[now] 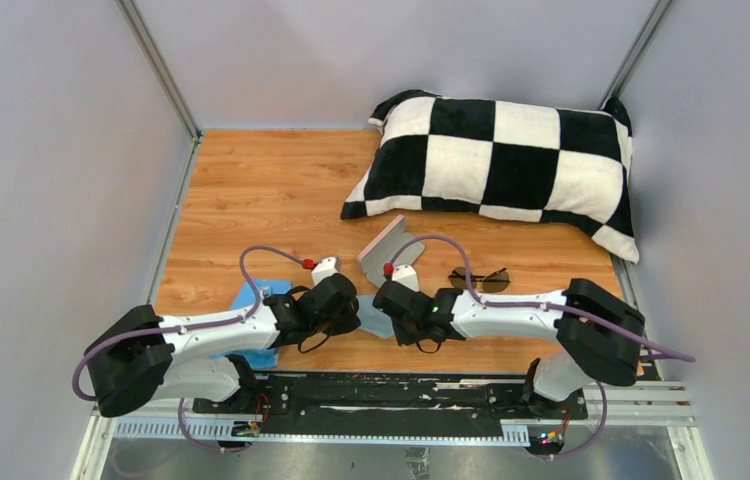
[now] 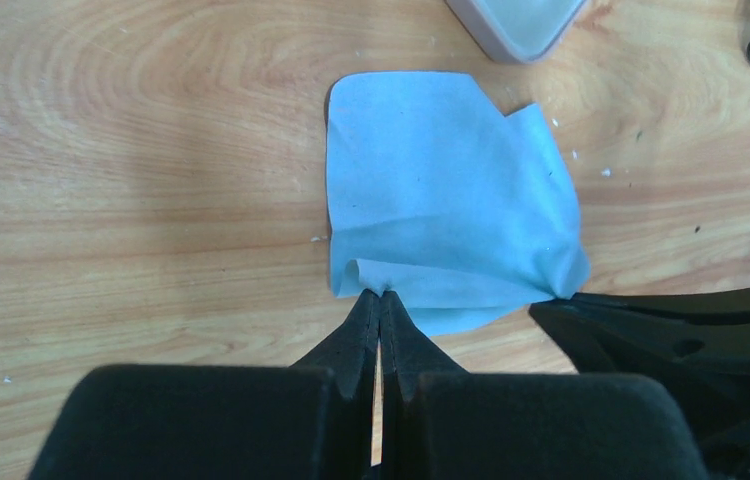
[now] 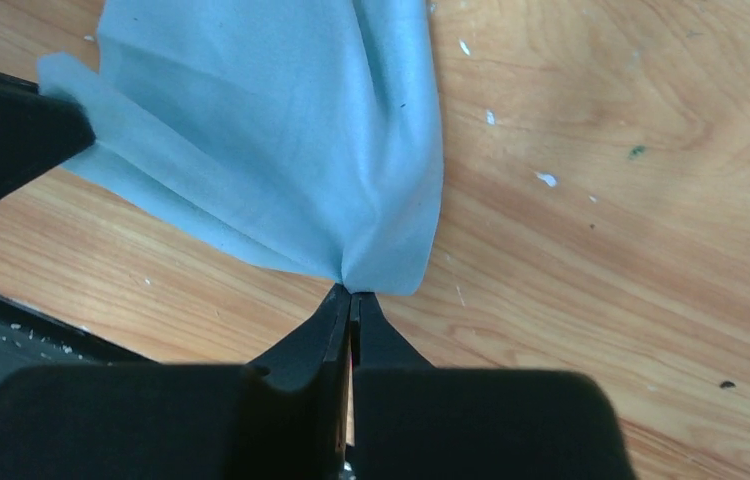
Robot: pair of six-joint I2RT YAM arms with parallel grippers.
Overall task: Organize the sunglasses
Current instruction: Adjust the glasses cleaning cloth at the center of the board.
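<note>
step: cloth handling, both arms pinch one cloth; glasses not yet touched, judged early in the task
next move: probably spread or fold the cloth flat; needs even tension, else the thin fabric slips out
wood-grain laminate surface [image 1: 281, 190]: smooth, hard, white specks
black-and-white checkered fabric pillow [image 1: 496, 165]: soft, plump, at the far right
light-blue thin square cloth [image 2: 441, 190]: limp, creased, lies between the arms
pink rounded-rectangle hard case [image 1: 383, 250]: rigid, smooth, just beyond the cloth
thin dark-framed sunglasses with brownish lenses [image 1: 479, 281]: on the surface right of the case, apart from both arms
left fingers [image 2: 371, 310]: pressed together on a cloth corner
right fingers [image 3: 343, 305]: closed on the opposite corner
</note>
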